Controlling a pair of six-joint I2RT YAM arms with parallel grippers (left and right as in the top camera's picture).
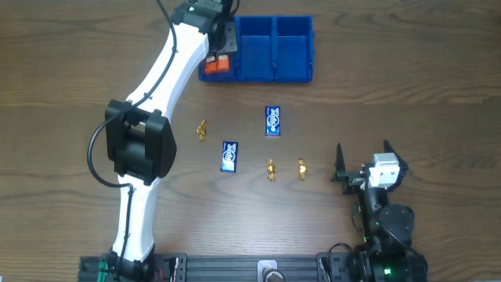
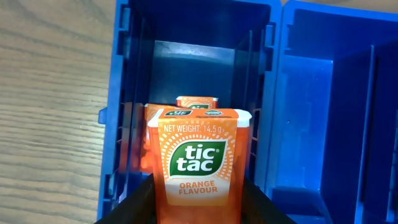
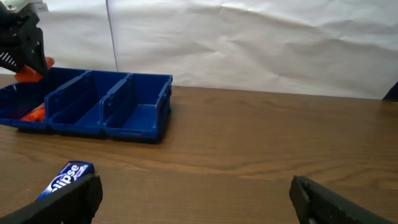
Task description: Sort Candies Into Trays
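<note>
Two orange boxes (image 2: pixel 197 101) inside blue tray (image 2: pixel 323 93).

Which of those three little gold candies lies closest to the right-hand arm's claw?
The rightmost gold candy, just left of the right gripper. The middle gold candy lies beside it but farther off, and the leftmost gold candy farther still.

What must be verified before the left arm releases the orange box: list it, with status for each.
1. Grip: orange box between the left jaws, already opening.
2. Position: box over the blue tray, inside the end compartment's walls, ok.
3. Room next to the second orange box lying in that compartment: cannot tell.
4. Right jaws open and well away from the tray: ok.
5. Table sorted: not ok; two blue packets and three gold candies lie loose.
</note>
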